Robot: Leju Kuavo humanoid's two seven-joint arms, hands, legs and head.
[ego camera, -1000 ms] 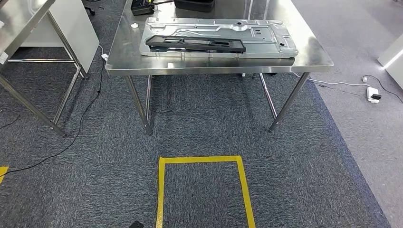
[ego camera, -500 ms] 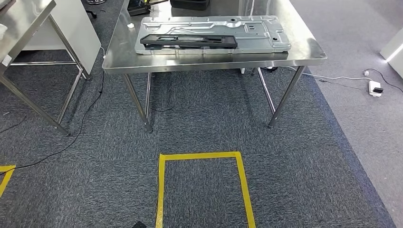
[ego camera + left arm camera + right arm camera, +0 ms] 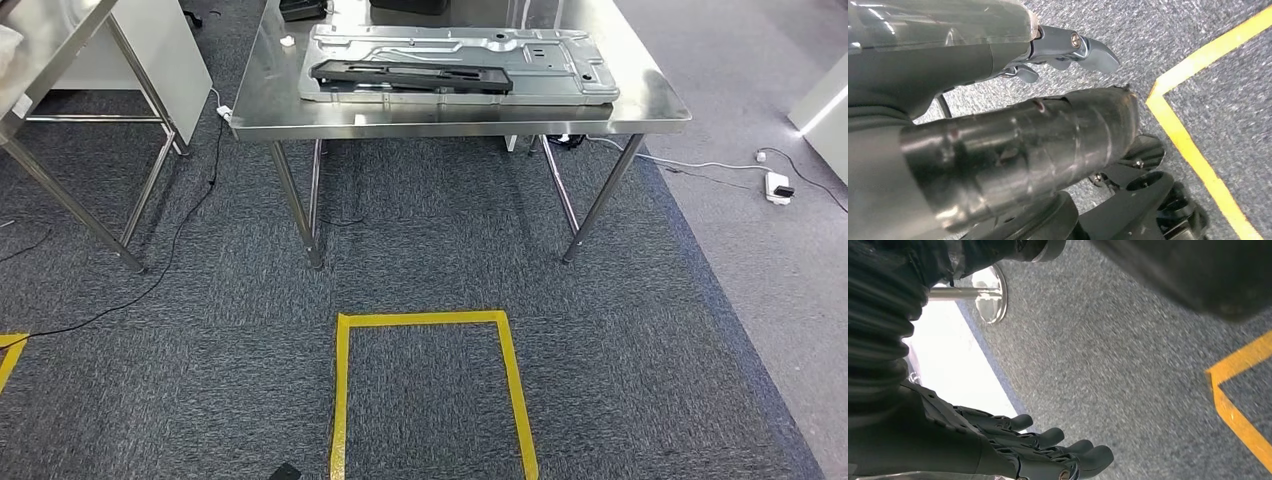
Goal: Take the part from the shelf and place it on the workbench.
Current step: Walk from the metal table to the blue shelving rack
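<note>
On the steel workbench (image 3: 268, 103) ahead lies a long black part (image 3: 410, 76), flat on top of a large silver stamped metal plate (image 3: 560, 62). Both of my arms hang down over the carpet. In the left wrist view, my left hand (image 3: 1068, 50) shows a grey thumb and a fingertip beside it, with nothing in them. My right hand (image 3: 1048, 452) has its dark fingers stretched out side by side and holds nothing.
A second steel table (image 3: 45, 45) stands at the far left, with a white cabinet (image 3: 160, 50) behind it. A yellow tape square (image 3: 420, 319) marks the grey carpet in front of me. Cables (image 3: 150, 285) and a power strip (image 3: 776, 186) lie on the floor.
The whole picture has swayed slightly sideways and shifted, so the camera has moved. The black part and the plate lie as before on the workbench.
</note>
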